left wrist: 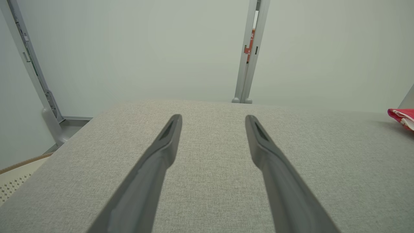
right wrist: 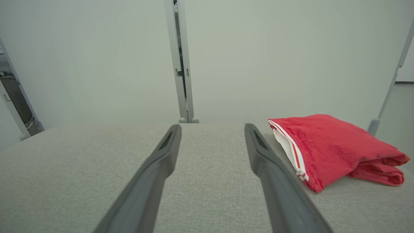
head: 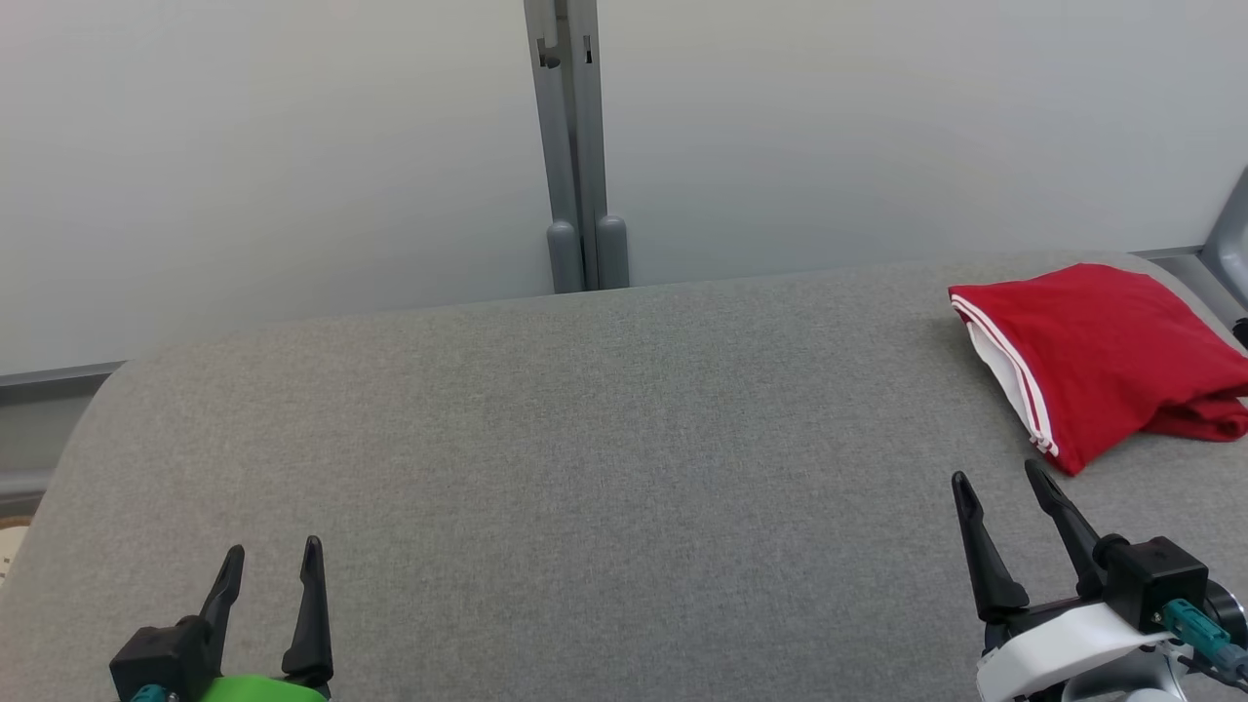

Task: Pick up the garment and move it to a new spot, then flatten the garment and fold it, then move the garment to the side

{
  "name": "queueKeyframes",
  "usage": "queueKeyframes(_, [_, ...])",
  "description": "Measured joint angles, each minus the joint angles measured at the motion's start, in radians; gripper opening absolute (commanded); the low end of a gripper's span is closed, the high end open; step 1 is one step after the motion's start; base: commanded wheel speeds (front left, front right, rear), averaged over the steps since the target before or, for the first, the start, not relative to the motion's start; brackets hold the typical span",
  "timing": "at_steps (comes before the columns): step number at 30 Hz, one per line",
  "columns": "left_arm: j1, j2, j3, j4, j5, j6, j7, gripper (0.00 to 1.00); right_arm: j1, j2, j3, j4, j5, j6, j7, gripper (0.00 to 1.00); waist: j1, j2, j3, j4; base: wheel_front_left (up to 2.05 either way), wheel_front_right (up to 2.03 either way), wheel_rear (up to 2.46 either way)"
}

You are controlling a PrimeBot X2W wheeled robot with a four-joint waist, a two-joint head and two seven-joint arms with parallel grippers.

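The garment is red with white stripes along one edge. It lies folded in a compact bundle at the far right of the grey table. In the right wrist view the garment sits just right of the fingers. A corner of the garment shows at the right edge of the left wrist view. My right gripper stands open, a short way in front of the bundle, holding nothing. My left gripper is open at the near left, far from the garment. Both hover over bare fabric.
Pale wall panels rise behind the table, joined by a grey post. The table's rounded far-left corner drops to the floor. Another grey post stands at the far right, just behind the garment.
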Motion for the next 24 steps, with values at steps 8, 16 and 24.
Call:
queueKeyframes(8, [0.023, -0.021, -0.008, 0.038, -0.008, 0.000, 0.007, 0.00, 0.021, 0.014, 0.004, 0.040, 0.002, 0.000, 0.001, 0.00, 0.0000, 0.0000, -0.002, 0.002, 0.00, 0.00, 0.00])
queueKeyframes(16, [0.022, -0.041, 0.016, 0.050, -0.124, -0.013, 0.044, 0.00, 0.021, 0.024, -0.011, 0.057, 0.141, 0.000, 0.038, 0.00, 0.0000, 0.0000, 0.008, 0.003, 0.00, 0.00, 0.00])
queueKeyframes(24, [0.006, -0.057, 0.042, 0.051, -0.242, -0.028, 0.073, 0.00, 0.002, 0.034, -0.028, 0.064, 0.285, 0.000, 0.071, 0.00, 0.0000, 0.0000, 0.017, 0.004, 0.00, 0.00, 0.00])
